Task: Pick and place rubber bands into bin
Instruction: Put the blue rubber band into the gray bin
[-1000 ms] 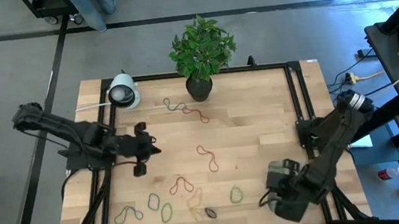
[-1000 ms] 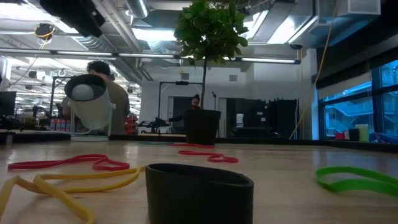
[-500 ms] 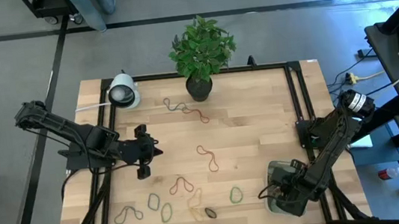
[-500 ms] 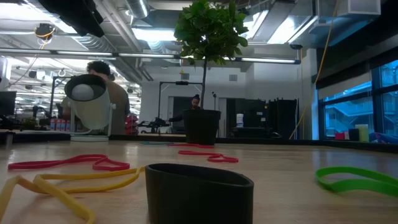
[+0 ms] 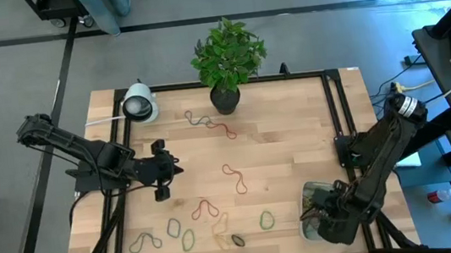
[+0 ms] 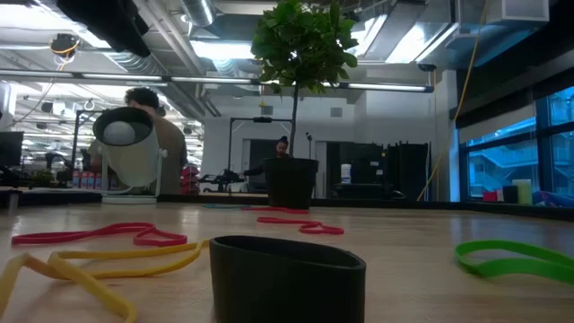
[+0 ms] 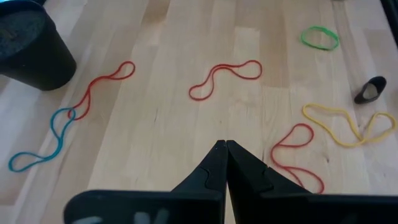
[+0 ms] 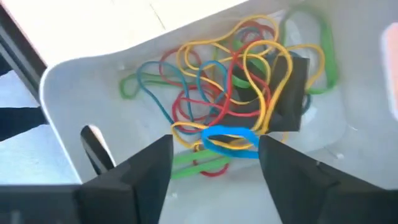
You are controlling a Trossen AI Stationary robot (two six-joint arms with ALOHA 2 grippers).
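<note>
Over the small shallow bin of pale translucent white plastic point(image 5: 314, 215) at the table's near right corner hangs the right gripper point(image 8: 214, 160); its two dark fingers stand wide apart with a blue rubber band point(image 8: 230, 139) between them, just being let go above a tangled heap of yellow, red, green and blue rubber bands point(image 8: 239, 74) already gathered in the bin. This release looks nearly done, so the next move turns on where the remaining loops lie. On the light wooden table point(image 5: 286, 136) they spread across the middle and the near edge: a small green oval band point(image 5: 267, 220) lies just left of the bin, plainly nearer the right arm, with its long axis running roughly away from the near edge. A yellow twisted band point(image 5: 220, 227), a red looped band point(image 5: 201, 207), another long red band point(image 5: 235, 176) and several green ovals point(image 5: 180, 234) lie farther left, closer to the left gripper point(image 7: 224, 163), which waits at the table's left side with its fingers pressed together and holding nothing. A dark plant pot with a leafy green plant point(image 5: 225, 97) stands at the far edge, with a red-and-blue twisted band point(image 5: 208, 124) beside it.
</note>
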